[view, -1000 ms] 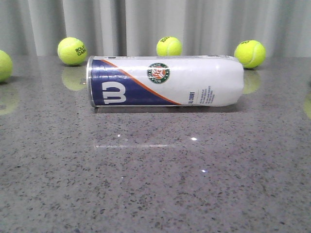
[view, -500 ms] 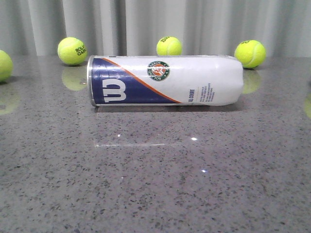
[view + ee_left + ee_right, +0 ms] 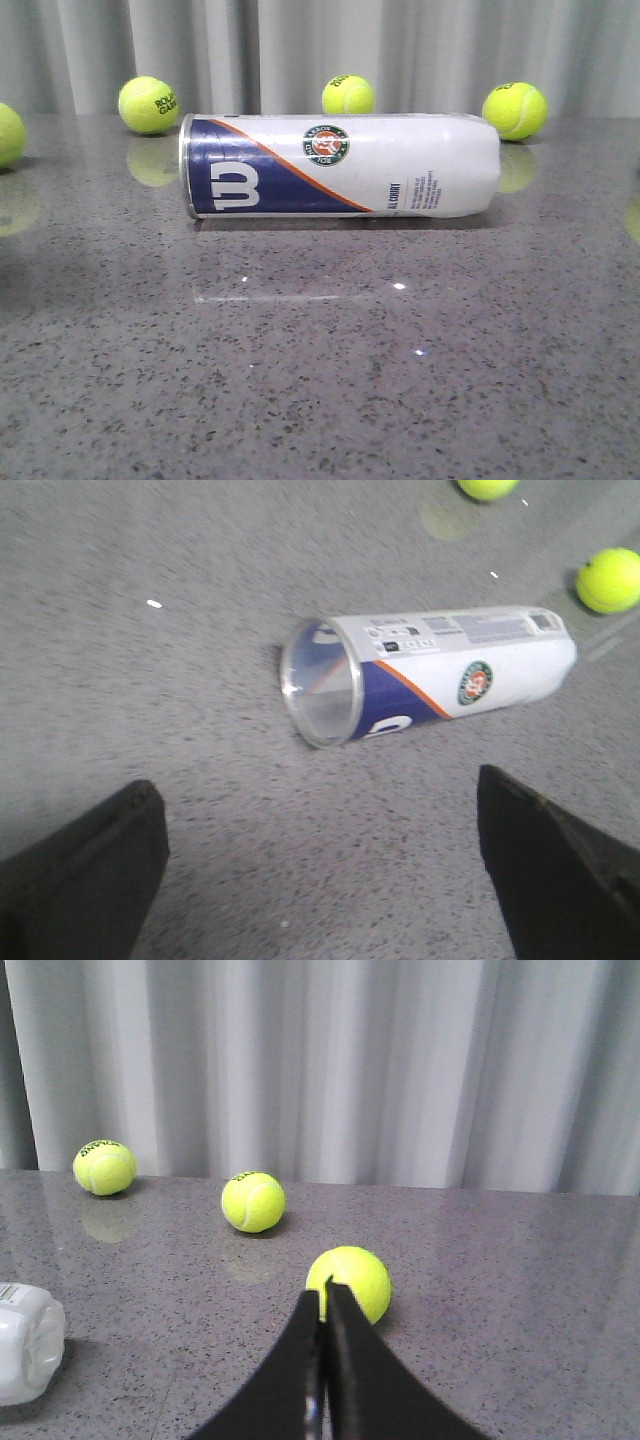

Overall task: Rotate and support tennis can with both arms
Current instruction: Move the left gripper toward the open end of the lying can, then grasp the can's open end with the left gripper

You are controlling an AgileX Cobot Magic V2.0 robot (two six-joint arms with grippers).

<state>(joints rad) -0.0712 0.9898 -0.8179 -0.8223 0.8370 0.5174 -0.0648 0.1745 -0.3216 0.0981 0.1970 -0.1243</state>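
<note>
Item: tennis can (image 3: pixel 340 166), qty 1. Lies on side on counter (image 3: pixel 320 380), mid-far; long axis left–right, metal-rimmed open end left, rounded end right. Tennis balls in front view: 4, along far edge and left side. My left gripper (image 3: pixel 320 870): spread wide, empty. My right gripper (image 3: pixel 325 1360): fingers pressed together, empty.

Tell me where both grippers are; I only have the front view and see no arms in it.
Observer: The left gripper hangs open above the table, looking down at the tennis can.
Operator: Report the can's near end.
Observer: It is open, and the can looks empty inside.
Operator: Now the right gripper.
Observer: The right gripper is shut, holding nothing, with a tennis ball just beyond its tips.
</note>
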